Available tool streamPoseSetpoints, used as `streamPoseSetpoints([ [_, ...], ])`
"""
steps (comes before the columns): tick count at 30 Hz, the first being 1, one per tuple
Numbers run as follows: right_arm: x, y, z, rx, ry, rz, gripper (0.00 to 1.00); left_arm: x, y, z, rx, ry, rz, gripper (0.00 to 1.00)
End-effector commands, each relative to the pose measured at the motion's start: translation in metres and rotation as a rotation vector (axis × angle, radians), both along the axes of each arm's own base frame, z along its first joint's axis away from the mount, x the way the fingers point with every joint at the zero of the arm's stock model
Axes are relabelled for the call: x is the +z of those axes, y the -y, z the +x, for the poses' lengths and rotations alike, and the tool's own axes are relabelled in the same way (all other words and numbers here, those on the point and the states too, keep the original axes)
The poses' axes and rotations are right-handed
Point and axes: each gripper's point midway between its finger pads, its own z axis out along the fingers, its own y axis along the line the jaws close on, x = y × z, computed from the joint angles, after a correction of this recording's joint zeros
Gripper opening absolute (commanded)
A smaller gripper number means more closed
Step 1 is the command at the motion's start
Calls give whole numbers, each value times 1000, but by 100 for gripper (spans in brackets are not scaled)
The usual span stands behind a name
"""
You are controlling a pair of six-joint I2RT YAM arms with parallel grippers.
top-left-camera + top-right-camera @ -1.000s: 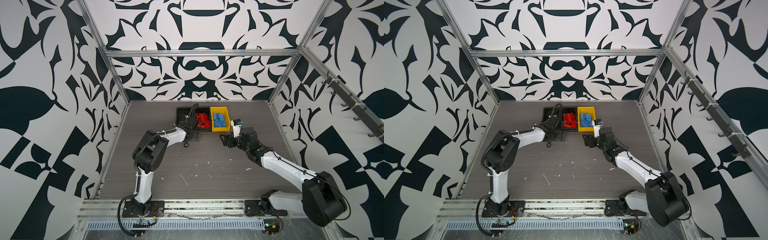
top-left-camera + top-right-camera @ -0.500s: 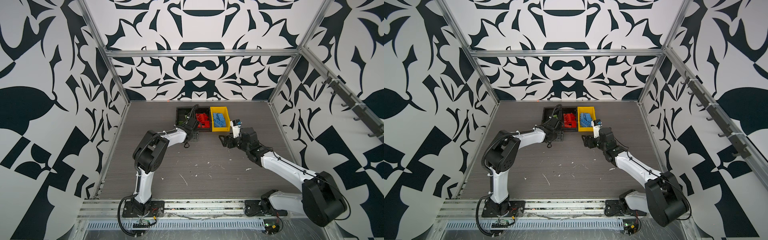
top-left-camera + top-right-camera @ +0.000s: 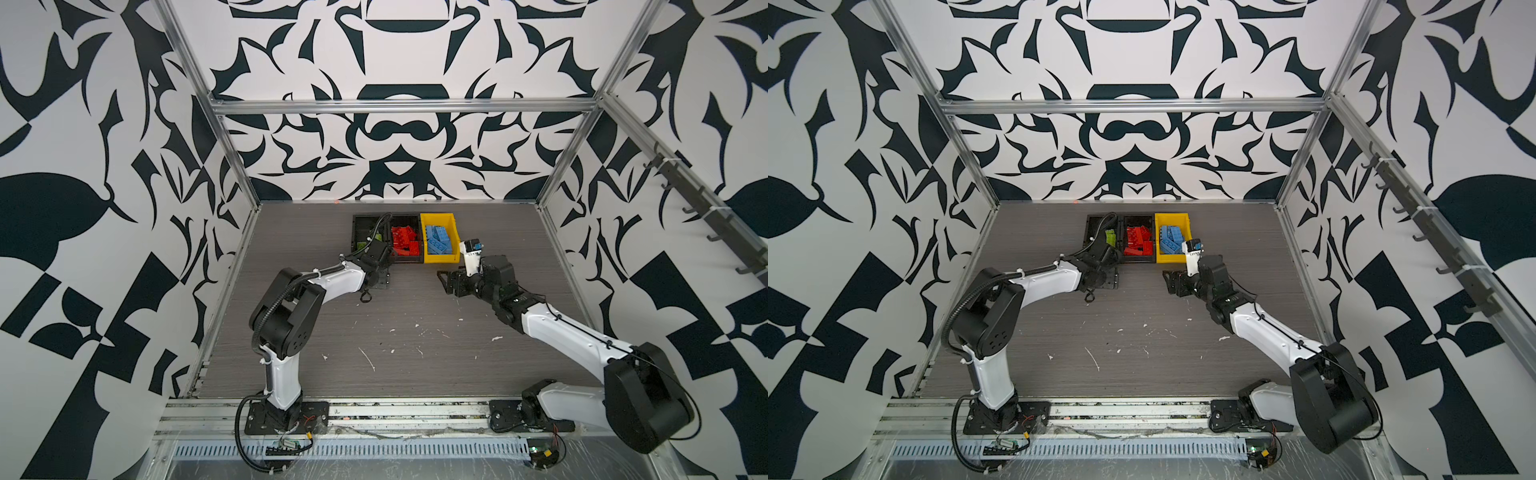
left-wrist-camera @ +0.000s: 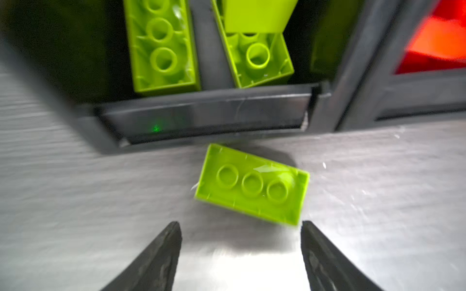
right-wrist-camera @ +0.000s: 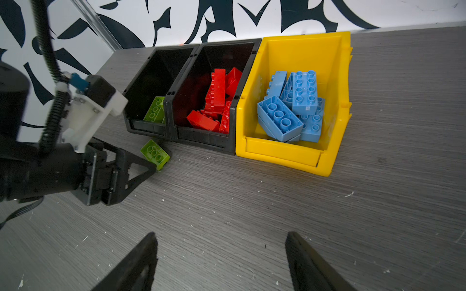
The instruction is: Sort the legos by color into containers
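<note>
A lime green lego (image 4: 252, 185) lies studs-down on the table, just in front of the left black container (image 4: 201, 110). My left gripper (image 4: 240, 224) is open, its fingertips (image 4: 306, 226) just short of the brick, one beside its corner. The right wrist view shows the same brick (image 5: 155, 153) and left gripper (image 5: 148, 166). In both top views the left wrist (image 3: 376, 266) hides this brick. More green legos (image 5: 155, 110) lie in that container. Red legos (image 5: 214, 105) fill the middle black container (image 5: 201, 139), blue legos (image 5: 290, 110) the yellow container (image 5: 282, 151). My right gripper (image 5: 222, 235) hangs open and empty over bare table.
The three containers stand side by side near the back wall (image 3: 395, 166). White flecks (image 3: 368, 357) dot the grey table. Patterned walls and metal frame posts (image 3: 557, 183) close the space in on three sides. The right arm (image 3: 561, 332) reaches in from the front right.
My left gripper's jaws have drawn somewhat closer together but stay open, and the left wrist has shifted slightly. The right arm has not visibly moved.
</note>
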Motion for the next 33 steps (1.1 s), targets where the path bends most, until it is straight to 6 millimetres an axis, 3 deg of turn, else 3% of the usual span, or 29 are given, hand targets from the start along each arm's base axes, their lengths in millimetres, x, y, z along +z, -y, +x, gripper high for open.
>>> streamPoseSetpoints([
  [1,10,0,4,-7,38,26,82,32,-7,-4,-11,43,-8,78],
  [6,6,1,4,-10,32,17,82,61,-6,16,-60,69,-36,78],
  [11,4,0,4,-6,31,17,82,72,-12,36,-59,65,-38,83],
  [12,4,1,4,-7,32,15,82,70,-10,35,-76,61,-40,90],
  [16,5,1,4,-8,32,18,82,53,12,19,-219,61,-113,96],
  [18,4,-1,3,-1,27,19,82,40,11,17,-257,59,-79,100],
  [24,4,0,4,-3,27,18,82,9,7,20,-331,24,24,100],
  [33,2,-3,4,8,20,17,82,-15,12,26,-366,16,20,100],
])
